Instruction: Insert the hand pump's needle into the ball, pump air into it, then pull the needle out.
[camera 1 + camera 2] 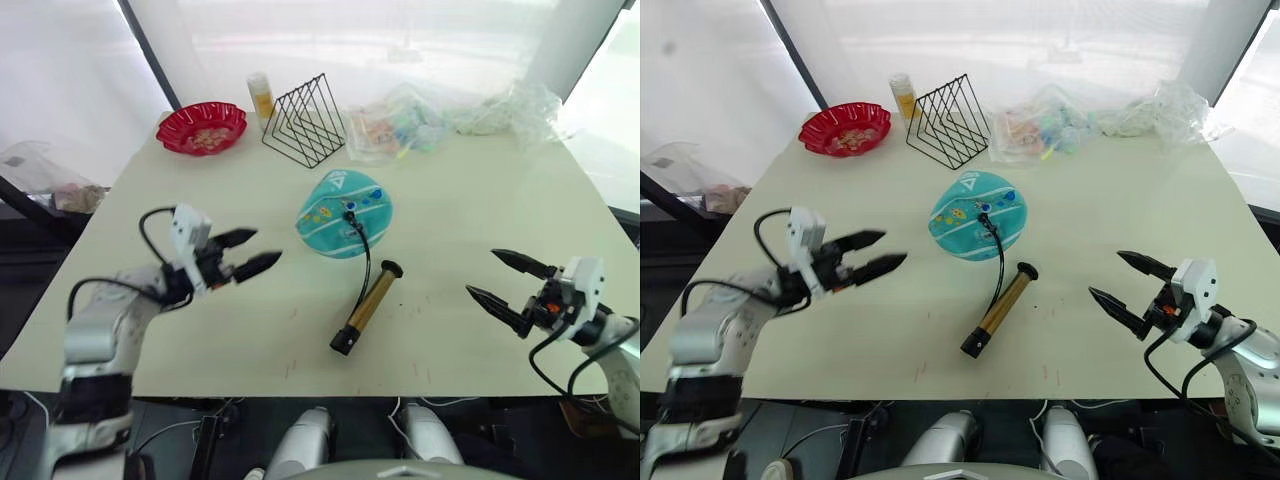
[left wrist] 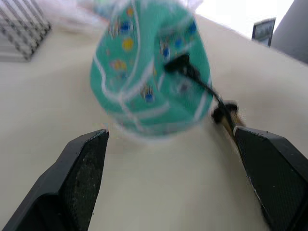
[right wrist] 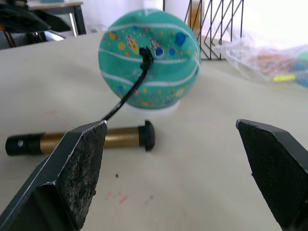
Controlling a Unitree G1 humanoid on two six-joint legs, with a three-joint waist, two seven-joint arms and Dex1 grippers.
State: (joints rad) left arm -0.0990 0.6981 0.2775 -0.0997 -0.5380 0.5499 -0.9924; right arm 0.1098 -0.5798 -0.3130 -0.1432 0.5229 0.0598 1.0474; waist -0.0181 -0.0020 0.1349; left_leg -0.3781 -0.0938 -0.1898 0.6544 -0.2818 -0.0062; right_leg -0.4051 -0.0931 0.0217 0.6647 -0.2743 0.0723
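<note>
The teal ball [image 1: 342, 214] with white stripes and cartoon prints rests mid-table. The needle's black fitting [image 1: 350, 215] sits stuck in its top, and the thin black hose [image 1: 365, 258] runs from it to the brass hand pump [image 1: 366, 307], which lies flat on the table just in front of the ball. My left gripper [image 1: 250, 252] hovers open to the left of the ball, holding nothing. Off to the right of the pump, my right gripper [image 1: 505, 282] is open and empty too.
At the back of the table [image 1: 200, 330] stand a red bowl [image 1: 201, 127], a yellow bottle [image 1: 261, 96] and a black wire rack [image 1: 306, 121]. Crumpled plastic bags [image 1: 440, 118] lie at the back right.
</note>
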